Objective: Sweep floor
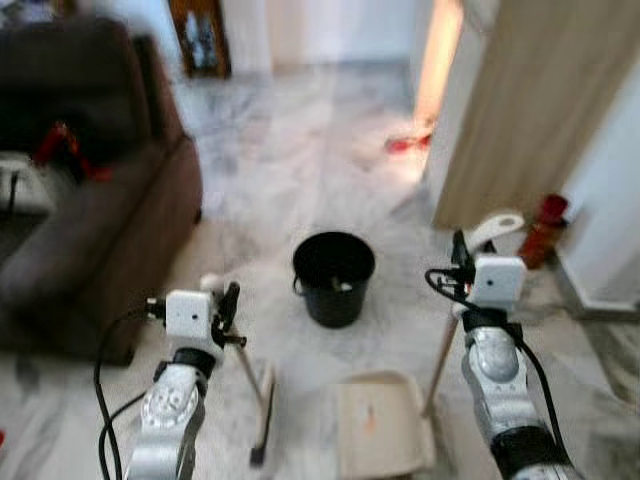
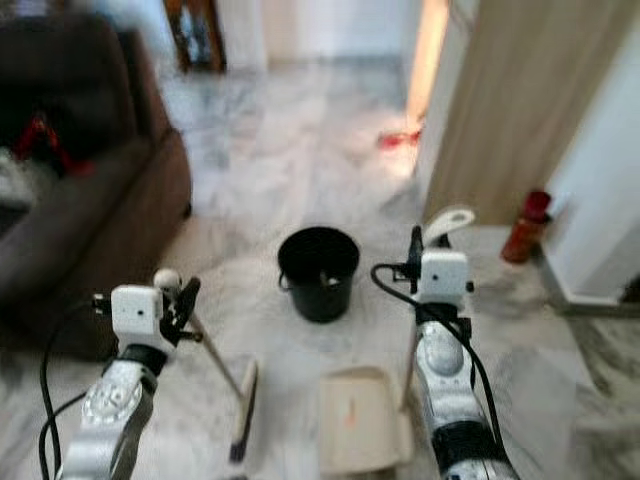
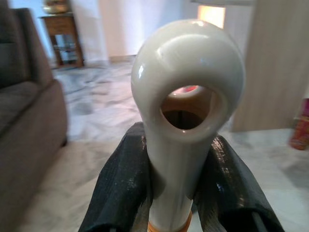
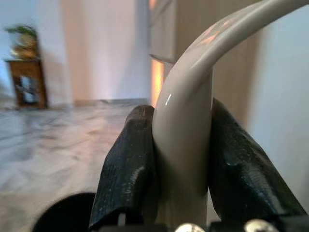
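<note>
Your left gripper (image 3: 178,193) jaws clamp the broom (image 1: 262,425) handle, head on floor (image 1: 300,170) at 7 o'clock | right gripper (image 4: 181,179) jaws clamp the dustpan (image 1: 378,425) handle, pan at 6 | bin (image 1: 333,277) at 12 | sofa (image 1: 90,210) at 10

A pale marble floor (image 1: 300,150) runs back to white walls, a dark brown sofa (image 1: 90,230) along one side, a beige door (image 1: 540,100) opposite, a wooden side table (image 1: 200,38) at the far end, warm light beyond
</note>
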